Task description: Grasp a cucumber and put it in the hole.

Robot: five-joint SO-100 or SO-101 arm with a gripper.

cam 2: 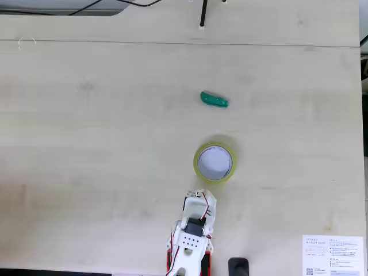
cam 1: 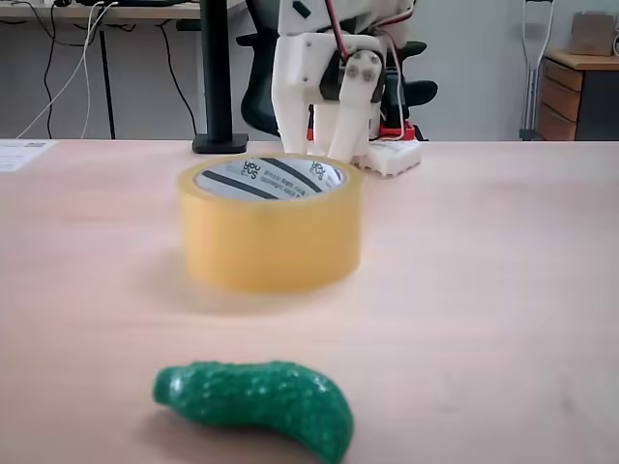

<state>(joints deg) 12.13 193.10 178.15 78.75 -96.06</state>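
Note:
The dark-green bumpy cucumber (cam 1: 256, 401) lies on its side on the pale wooden table, nearest the camera in a fixed view; seen from above, the cucumber (cam 2: 214, 99) rests beyond the tape roll from the arm. The tan-yellow tape roll (cam 1: 271, 242) lies flat in mid-table, and its hole (cam 1: 276, 180) faces up, ringed by a grey-white core with dark lettering. From above the roll (cam 2: 198, 164) sits just ahead of the arm. My white gripper (cam 1: 338, 155) hangs behind the roll, fingers together and holding nothing; from above the gripper (cam 2: 202, 196) stands apart from the roll.
A black pole base (cam 1: 219, 143) stands behind the roll to the left. A printed sheet (cam 2: 332, 253) lies at the table's corner near the arm. A thin black stand (cam 2: 202, 14) rises at the far edge. A chair and a wooden drawer unit (cam 1: 580, 92) stand off the table.

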